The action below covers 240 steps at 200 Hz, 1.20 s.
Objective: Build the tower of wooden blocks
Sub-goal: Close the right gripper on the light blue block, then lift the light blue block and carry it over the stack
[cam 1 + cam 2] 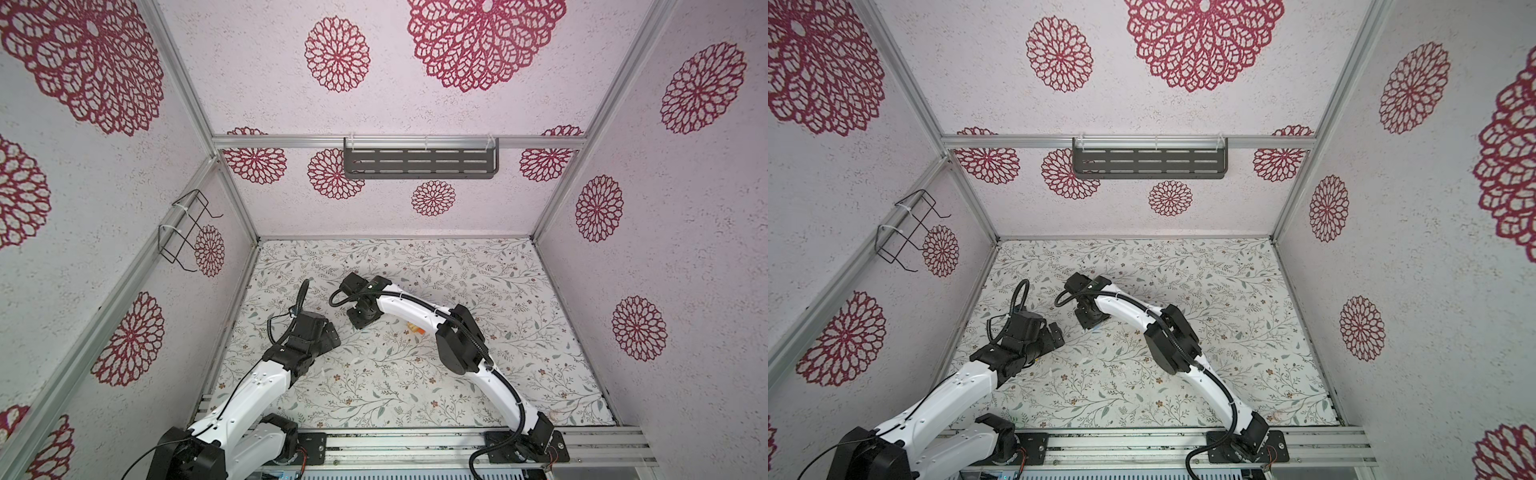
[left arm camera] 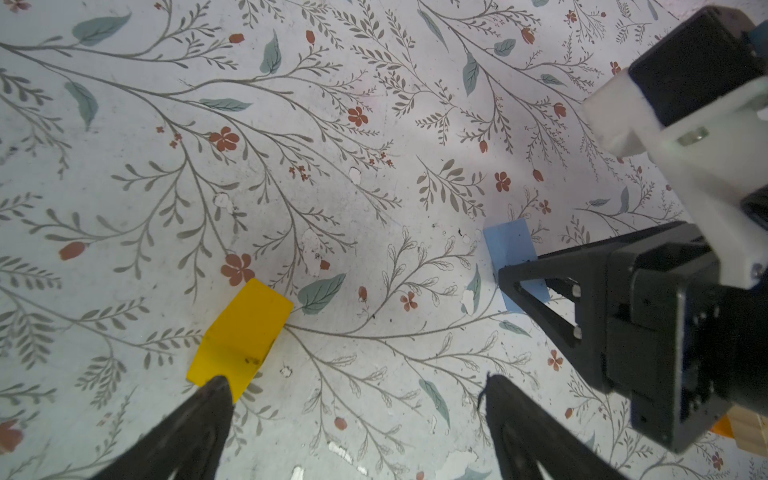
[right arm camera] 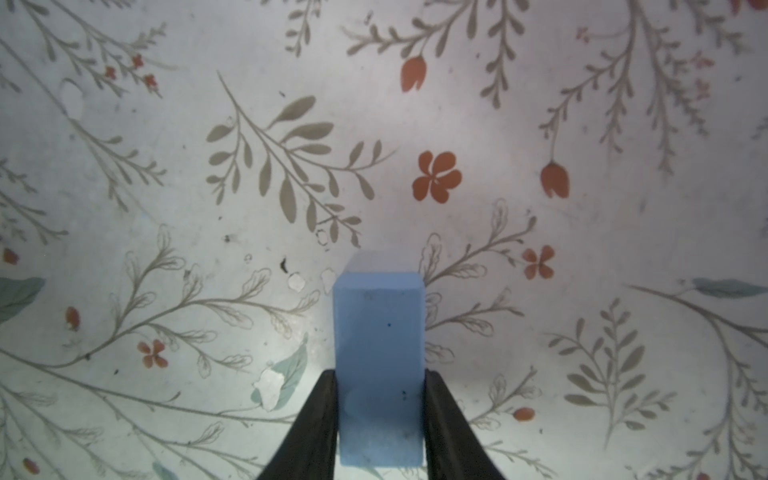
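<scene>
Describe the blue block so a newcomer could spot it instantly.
On the floral table, find the right gripper. The blue block lies between its fingers: the only light blue piece in view, while the yellow block sits by the left gripper.

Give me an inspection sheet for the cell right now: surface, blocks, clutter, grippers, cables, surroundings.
Surface: floral table cover, chipped in spots.
Job's things: blue block and yellow block lying on the cover; orange and tan blocks mostly hidden by the right arm.
Clutter: nothing seen.
Grippers: right gripper shut on the blue block; left gripper open, one fingertip at the yellow block's end.
Cables: black cables loop off both wrists.
Surroundings: patterned walls; slotted shelf on the back wall, wire rack on the side wall.
</scene>
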Motion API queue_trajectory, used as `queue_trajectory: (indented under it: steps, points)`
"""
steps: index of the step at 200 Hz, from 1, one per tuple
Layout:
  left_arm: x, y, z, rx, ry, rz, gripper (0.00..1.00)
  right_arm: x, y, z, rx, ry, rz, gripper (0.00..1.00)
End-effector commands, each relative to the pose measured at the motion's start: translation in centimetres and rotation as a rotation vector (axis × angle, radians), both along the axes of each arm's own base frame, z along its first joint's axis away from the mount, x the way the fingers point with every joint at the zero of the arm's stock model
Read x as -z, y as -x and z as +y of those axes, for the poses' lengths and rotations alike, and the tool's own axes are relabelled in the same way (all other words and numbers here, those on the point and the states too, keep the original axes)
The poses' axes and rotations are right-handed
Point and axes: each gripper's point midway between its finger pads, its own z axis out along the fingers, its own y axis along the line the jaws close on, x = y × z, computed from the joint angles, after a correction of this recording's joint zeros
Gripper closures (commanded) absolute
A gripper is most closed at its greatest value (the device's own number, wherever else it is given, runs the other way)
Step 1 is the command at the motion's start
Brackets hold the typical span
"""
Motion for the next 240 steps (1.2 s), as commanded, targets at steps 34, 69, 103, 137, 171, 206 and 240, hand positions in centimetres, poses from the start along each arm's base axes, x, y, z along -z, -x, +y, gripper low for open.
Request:
queue_trajectory:
  steps: [34, 69, 103, 137, 171, 206, 240]
  points:
    - [0.3, -0.2, 0.3, -0.020, 0.004, -0.004, 0.03, -4.1, -0.4, -0.1, 0.016, -0.020, -0.065, 0.73]
    - [-0.2, -0.4, 0.1, -0.008, 0.011, -0.007, 0.03, -6.8, -0.4, -1.0, 0.010, -0.018, -0.097, 0.73]
    - [-1.2, -0.7, -0.3, 0.009, 0.017, -0.016, 0.03, -11.0, -0.6, -2.0, 0.007, -0.051, -0.145, 0.73]
    - [-2.2, -1.3, -1.3, 0.028, 0.062, -0.025, 0.03, -15.1, -0.6, -4.2, -0.018, -0.063, -0.176, 0.73]
    - [-2.7, -2.1, -2.6, 0.055, 0.070, -0.026, 0.03, -17.3, 0.4, -7.1, -0.066, 0.004, -0.196, 0.73]
    - [-3.6, -3.1, -4.7, 0.095, 0.044, -0.031, 0.03, -18.2, 1.7, -10.0, -0.068, 0.017, -0.212, 0.73]
    - [-4.7, -4.1, -6.1, 0.119, 0.024, -0.038, 0.03, -18.2, 3.1, -12.6, -0.052, -0.025, -0.198, 0.73]
